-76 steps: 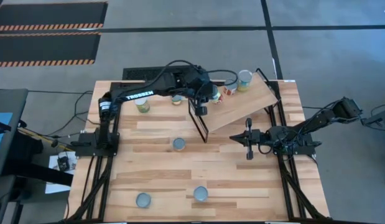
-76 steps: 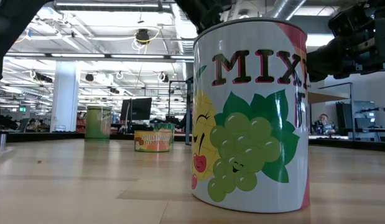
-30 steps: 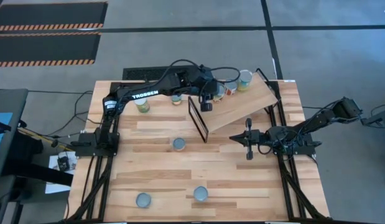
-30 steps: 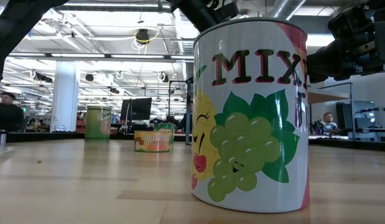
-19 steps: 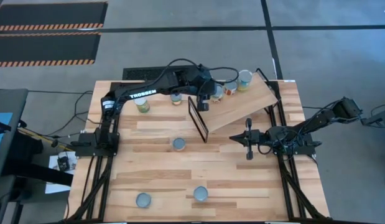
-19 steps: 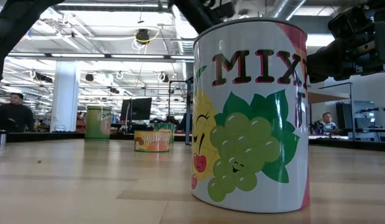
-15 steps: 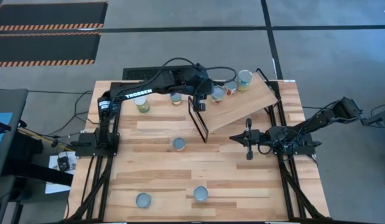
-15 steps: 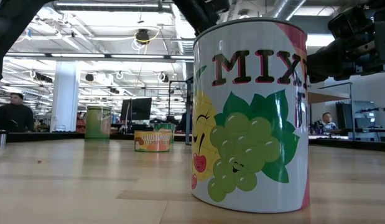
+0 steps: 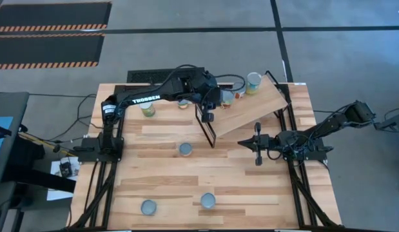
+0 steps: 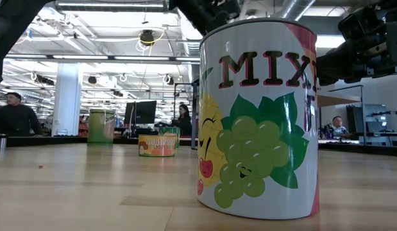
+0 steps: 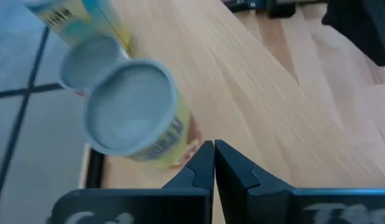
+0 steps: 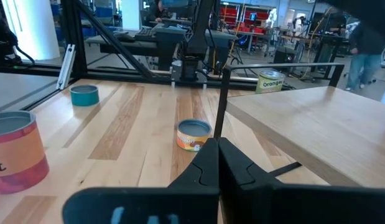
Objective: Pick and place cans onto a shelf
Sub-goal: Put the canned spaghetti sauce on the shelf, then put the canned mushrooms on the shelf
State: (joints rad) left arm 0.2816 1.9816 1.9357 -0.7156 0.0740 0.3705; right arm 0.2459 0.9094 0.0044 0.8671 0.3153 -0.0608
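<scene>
The shelf [image 9: 257, 106], a light wood board with a black frame [image 9: 206, 129] at its left end, carries cans along its far edge: one [image 9: 253, 81] at the right and a yellow-labelled one [image 9: 227, 97] standing on its base. My left gripper [image 9: 209, 115] is shut over the board's left end, its tips [image 11: 214, 152] just beside that yellow can [image 11: 133, 112] and holding nothing. Two more cans [image 11: 86, 59] stand behind it. My right gripper [image 9: 257, 147] waits shut at the shelf's near side, and its wrist view shows the fingers [image 12: 217, 155] closed.
Loose cans stand on the table: two at the far left [image 9: 147, 108] [image 9: 183, 102], one mid-table [image 9: 185, 149], two near the front edge [image 9: 207, 200] [image 9: 148, 207]. A fruit-labelled can [image 10: 259, 122] fills the low view. People stand in the room beyond the table.
My left gripper has shut and come down a little, and toward the table's near edge. The yellow can stays upright on the board.
</scene>
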